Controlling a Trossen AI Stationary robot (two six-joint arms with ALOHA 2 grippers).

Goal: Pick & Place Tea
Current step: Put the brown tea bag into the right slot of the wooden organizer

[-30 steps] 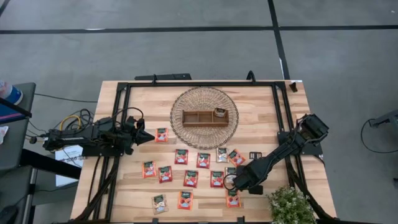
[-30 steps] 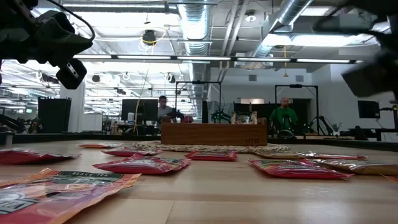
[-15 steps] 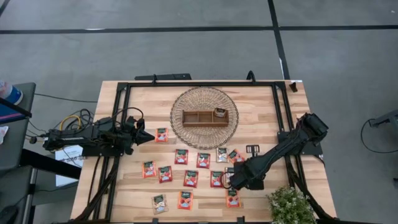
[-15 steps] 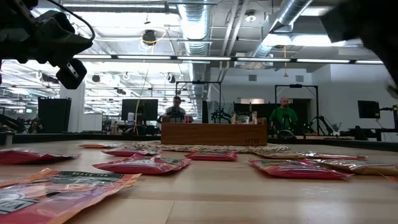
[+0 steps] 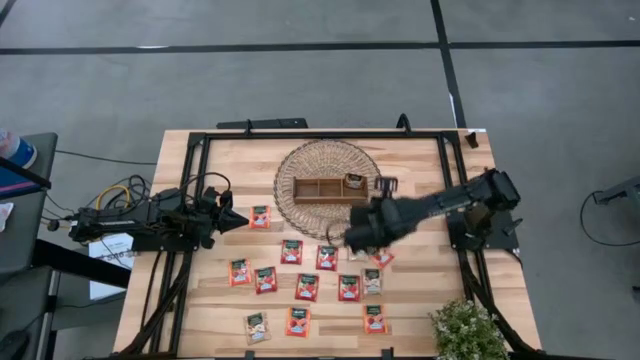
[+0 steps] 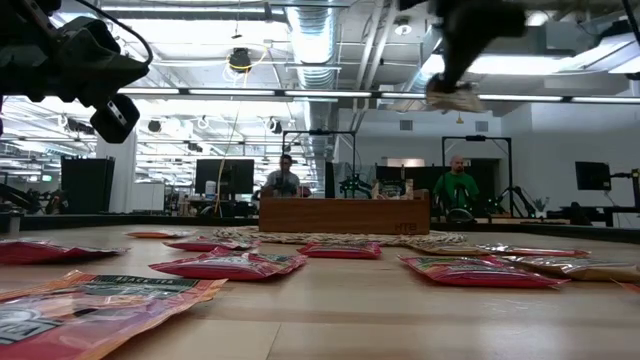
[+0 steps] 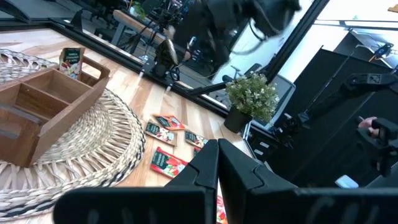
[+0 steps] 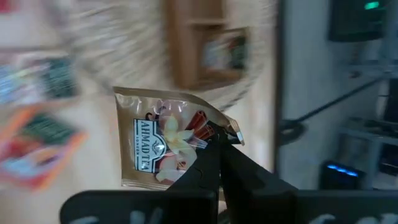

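1. Nearest you along the front of the light wooden table (image 5: 420, 170) lie the flat square tea sachets (image 5: 307, 287), mostly red-orange, in loose rows; none of them is in hand, so leave them for later trips and do not drag low across them.
2. Above the row closest to the mat, your right gripper (image 5: 352, 238) hangs in the air with its dark fingers pinched together on one pale beige sachet with a dark label band (image 8: 169, 144); the right wrist view shows the grip taken at one corner only, so the packet hangs and may swing; carry it slowly and level.
3. Off to the side, your left gripper (image 5: 240, 221) waits at the mat's edge, jaws pressed together on nothing, just beside a single red sachet (image 5: 260, 216); keep it parked there, clear of the carrying path.
4. Beyond, on the round woven straw mat (image 5: 300, 160), sits the brown three-compartment wooden tray (image 5: 328, 189); one sachet (image 5: 353, 180) already stands in its end compartment nearest your right arm; I judge the carry about half done; bring the corner-held packet over a free compartment, lower until its bottom edge is inside the walls, then release; a high drop risks it fluttering onto the mat.
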